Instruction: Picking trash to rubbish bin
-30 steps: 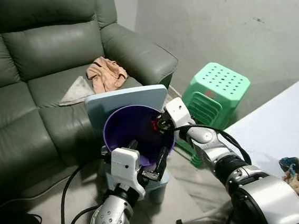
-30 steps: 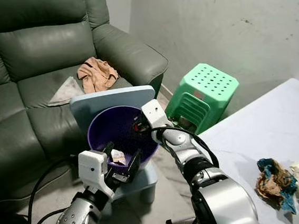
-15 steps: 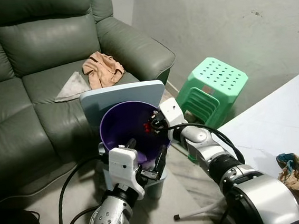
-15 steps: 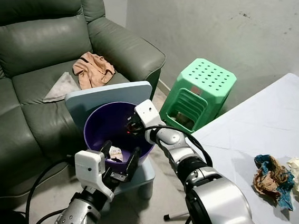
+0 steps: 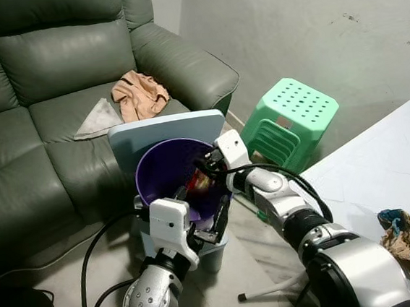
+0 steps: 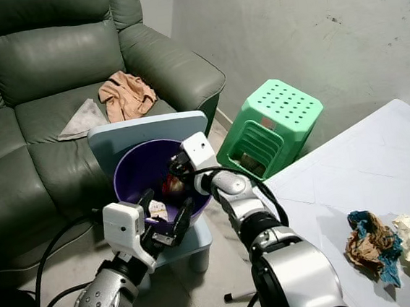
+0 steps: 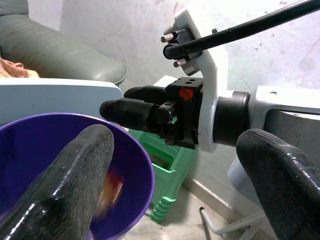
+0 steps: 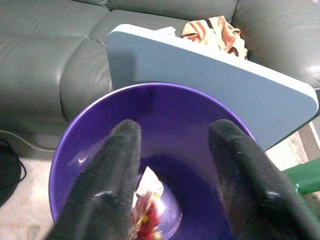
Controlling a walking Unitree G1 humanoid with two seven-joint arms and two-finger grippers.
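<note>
A purple rubbish bin stands on a small pale blue stool with its pale blue lid tipped up behind it. My right gripper hangs open over the bin's mouth, its fingers spread with nothing between them. Below them a red and white piece of trash lies blurred inside the bin. My left gripper is open at the bin's near side, beside the rim. More crumpled trash lies on the white table at the right.
A green plastic stool stands right of the bin, against the table's corner. A dark green sofa with a tan cloth on it fills the left. A black cable trails on the floor.
My right gripper has opened over the bin and the red trash it held has dropped inside. The camera has shifted a little; the left arm stays by the bin.
</note>
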